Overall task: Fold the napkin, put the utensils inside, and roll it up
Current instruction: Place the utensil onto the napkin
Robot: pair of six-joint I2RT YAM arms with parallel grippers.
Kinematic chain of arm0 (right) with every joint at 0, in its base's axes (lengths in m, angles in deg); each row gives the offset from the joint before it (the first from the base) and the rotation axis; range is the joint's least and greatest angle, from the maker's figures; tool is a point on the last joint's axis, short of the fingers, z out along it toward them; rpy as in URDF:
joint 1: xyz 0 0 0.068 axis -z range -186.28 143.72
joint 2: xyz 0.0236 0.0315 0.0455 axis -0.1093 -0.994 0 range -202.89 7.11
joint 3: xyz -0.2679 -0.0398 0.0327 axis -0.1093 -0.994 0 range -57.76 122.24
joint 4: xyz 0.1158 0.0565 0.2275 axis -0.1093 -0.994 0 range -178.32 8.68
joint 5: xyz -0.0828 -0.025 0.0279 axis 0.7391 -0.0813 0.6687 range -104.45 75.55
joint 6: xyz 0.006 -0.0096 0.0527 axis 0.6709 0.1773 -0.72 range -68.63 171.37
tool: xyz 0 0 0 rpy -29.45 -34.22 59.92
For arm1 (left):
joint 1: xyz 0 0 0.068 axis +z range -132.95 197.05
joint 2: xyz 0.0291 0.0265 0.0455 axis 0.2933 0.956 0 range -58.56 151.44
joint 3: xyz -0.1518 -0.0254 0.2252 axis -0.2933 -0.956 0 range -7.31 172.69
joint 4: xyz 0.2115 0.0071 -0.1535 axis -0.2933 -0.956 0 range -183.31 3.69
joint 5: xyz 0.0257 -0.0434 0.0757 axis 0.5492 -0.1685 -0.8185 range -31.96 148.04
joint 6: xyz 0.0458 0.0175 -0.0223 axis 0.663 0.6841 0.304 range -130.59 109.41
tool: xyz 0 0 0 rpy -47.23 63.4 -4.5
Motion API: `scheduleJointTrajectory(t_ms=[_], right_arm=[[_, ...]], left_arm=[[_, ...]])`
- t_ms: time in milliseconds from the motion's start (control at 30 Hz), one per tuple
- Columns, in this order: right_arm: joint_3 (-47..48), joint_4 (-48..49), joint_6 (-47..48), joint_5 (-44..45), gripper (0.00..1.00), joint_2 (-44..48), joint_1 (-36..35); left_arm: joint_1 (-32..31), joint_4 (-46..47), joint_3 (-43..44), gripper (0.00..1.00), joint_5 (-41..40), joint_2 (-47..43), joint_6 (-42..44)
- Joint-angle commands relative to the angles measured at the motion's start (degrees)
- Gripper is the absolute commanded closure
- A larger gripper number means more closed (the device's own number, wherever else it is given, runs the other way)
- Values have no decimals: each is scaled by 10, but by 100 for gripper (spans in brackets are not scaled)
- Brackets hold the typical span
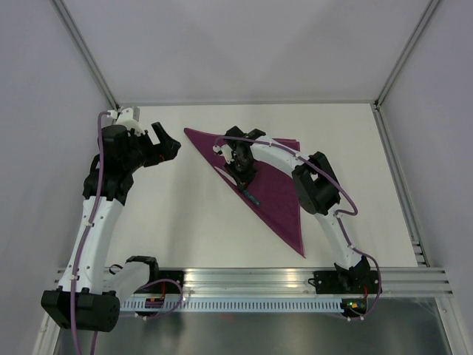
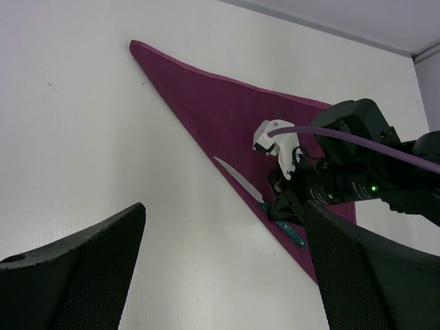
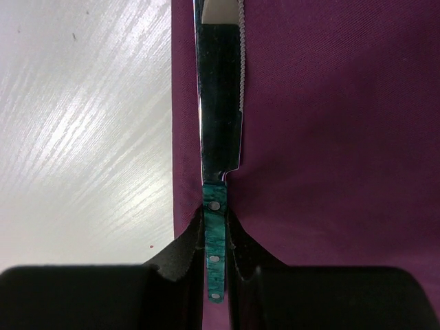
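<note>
The magenta napkin (image 1: 275,186) lies folded into a triangle on the white table; it also shows in the left wrist view (image 2: 220,110) and the right wrist view (image 3: 330,137). The knife (image 3: 220,137) lies on the napkin along its left folded edge, blade toward the far corner. Its green handle (image 1: 252,197) shows beside the right gripper. My right gripper (image 3: 214,237) is down on the napkin with its fingers pressed to both sides of the handle; the overhead view shows it too (image 1: 242,176). My left gripper (image 1: 166,148) is open and empty, hovering left of the napkin (image 2: 223,210).
The table's bare white surface (image 1: 185,214) spreads left of and in front of the napkin. A metal rail (image 1: 259,277) runs along the near edge by the arm bases. Walls and frame posts close in the back and sides.
</note>
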Motion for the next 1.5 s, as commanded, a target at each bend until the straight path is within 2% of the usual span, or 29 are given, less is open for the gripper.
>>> scheduleJointTrajectory(t_ms=[0, 600, 1467], right_arm=[[20, -7, -26, 12, 100, -10, 0], [39, -16, -74, 5, 99, -8, 7], [38, -19, -64, -5, 99, -25, 8]], left_arm=[[1, -7, 15, 0, -2, -3, -22], [2, -5, 12, 0, 1, 9, -22], [1, 2, 5, 0, 4, 17, -26]])
